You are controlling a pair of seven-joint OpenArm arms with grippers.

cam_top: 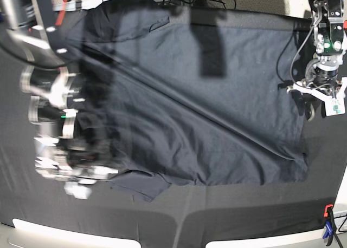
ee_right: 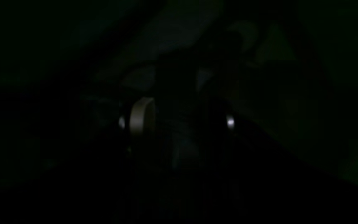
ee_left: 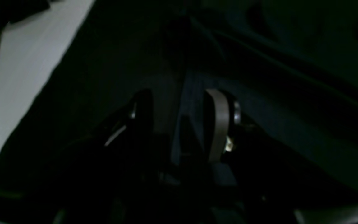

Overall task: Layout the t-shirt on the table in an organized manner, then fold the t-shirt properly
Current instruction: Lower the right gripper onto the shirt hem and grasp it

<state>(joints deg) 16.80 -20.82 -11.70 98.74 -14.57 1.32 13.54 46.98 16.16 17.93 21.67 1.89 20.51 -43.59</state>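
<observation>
Spreading across most of the table (cam_top: 238, 221), the t-shirt (cam_top: 217, 118) lies largely flat on the black cloth, its dark, faintly shiny fabric reaching from the far left corner to the right side. A long diagonal crease runs through it from upper left toward the lower right corner. One sleeve (cam_top: 142, 184) sticks out toward the near edge at the left, and another part folds over at the far left near the collar.

At the right edge of the shirt, the left gripper (cam_top: 313, 100) hangs well above the hem, its jaws parted. In the left wrist view the left gripper (ee_left: 183, 116) stands spread with shirt fabric lying between and under the fingers (ee_left: 218, 124); nothing is pinched between them. A pale strip of floor or table edge shows at that view's left.

On the left side of the base view the right arm is blurred, and the right gripper (cam_top: 81, 175) sits low over the shirt's left edge close to the near sleeve. The right wrist view is very dark; the right gripper (ee_right: 179, 123) shows two fingers set wide apart over dim fabric, and whether cloth is caught between them I cannot tell.

A red and blue clamp (cam_top: 328, 229) grips the near right corner of the table.
</observation>
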